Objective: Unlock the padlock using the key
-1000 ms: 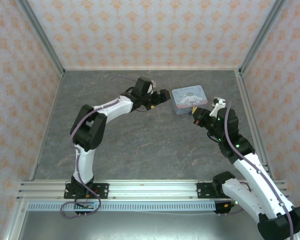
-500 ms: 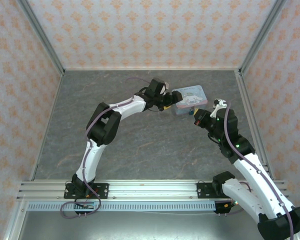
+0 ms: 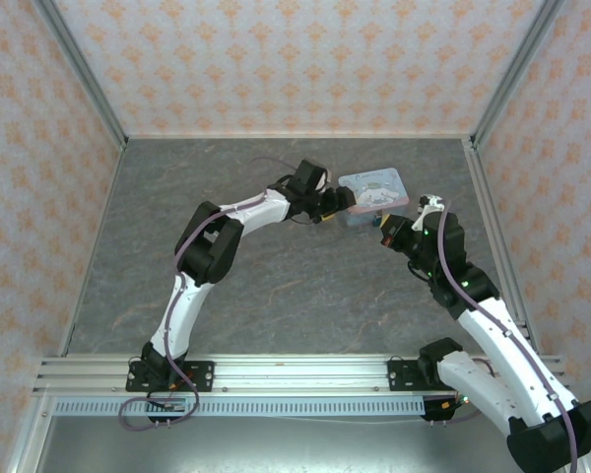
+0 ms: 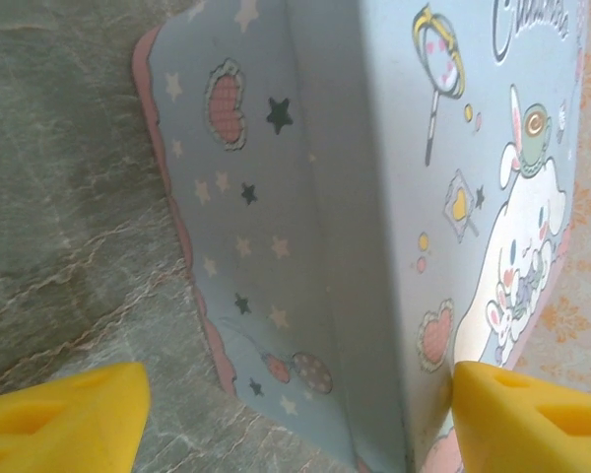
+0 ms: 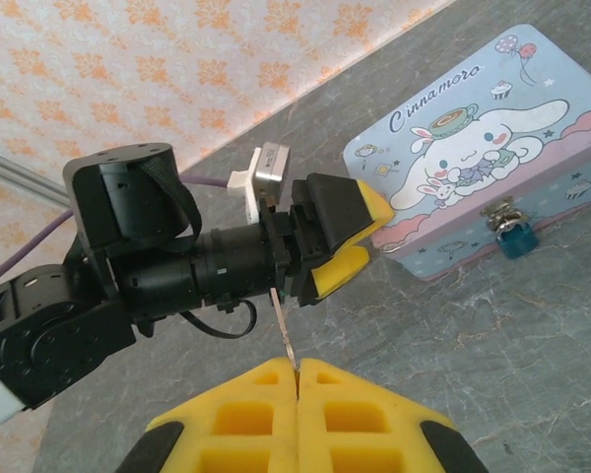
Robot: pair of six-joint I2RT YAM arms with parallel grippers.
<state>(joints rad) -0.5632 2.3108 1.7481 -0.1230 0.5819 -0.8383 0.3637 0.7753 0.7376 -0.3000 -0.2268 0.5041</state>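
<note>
The pale blue cartoon tin [image 3: 376, 191] lies at the back of the table, and the padlock [image 5: 517, 239], tiny and teal-blue, hangs from the clasp on its front wall. My left gripper [image 3: 339, 203] is open, its yellow fingers [image 4: 64, 419] straddling the tin's [image 4: 305, 246] left end. One finger rests by the lid and the other stands off the side wall. My right gripper [image 5: 297, 367] is shut on the key [image 5: 284, 330], whose thin blade sticks up from the pads. That gripper [image 3: 388, 227] hovers just in front of the tin.
Patterned orange walls and metal corner posts [image 3: 84, 74] close in the grey stone-look floor [image 3: 276, 286]. The left arm's forearm [image 5: 128, 276] and a purple cable [image 5: 25, 251] are to the left of my right gripper. A rail [image 3: 276, 379] runs along the near edge.
My left arm has swung right to the tin, bringing its fingers around the tin's left end and narrowing them. The right arm has barely moved and keeps the key.
</note>
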